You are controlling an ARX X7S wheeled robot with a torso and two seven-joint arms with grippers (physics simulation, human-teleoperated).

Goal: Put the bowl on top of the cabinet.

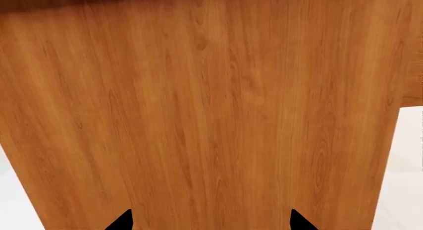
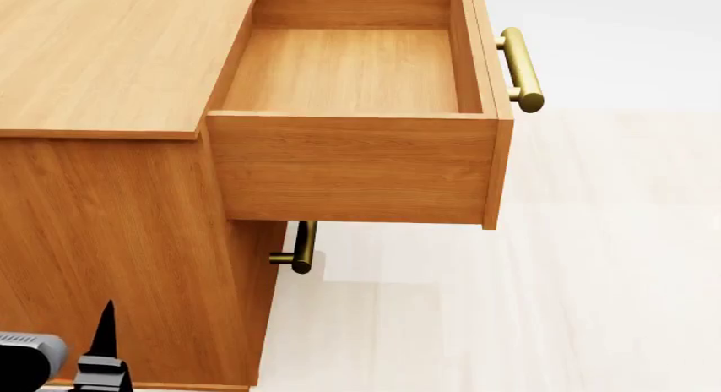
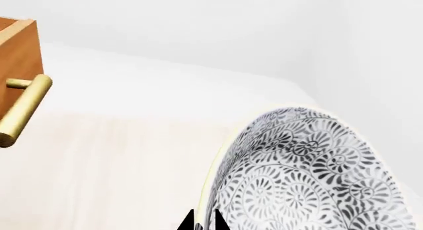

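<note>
Bowl (image 3: 304, 175) first: you have it in the right gripper (image 3: 203, 224), whose two dark fingertips sit close together at the bottom edge of the right wrist view, pinched on the patterned rim. It fills the lower right of that frame, tipped on edge with its floral pattern facing the camera. Behind it lie pale floor and wall, with a brass handle (image 3: 23, 108) and a corner of orange wood at the far left. So the pickup looks done, and the placing is all that remains.

In the head view the cabinet (image 2: 113, 231) takes up the left half of the frame, its flat top (image 2: 107, 54) in the upper left. A drawer (image 2: 349, 71) stands pulled out at upper centre, with its bar handle (image 2: 518, 67) at the right and a lower handle (image 2: 295, 250) beneath. Neither the bowl nor your right arm appears in this view, so you have a carry to make before any release.

Your left gripper (image 1: 211, 221) is spread wide and holds nothing, its tips at the bottom edge of the left wrist view, facing bare wood grain.
</note>
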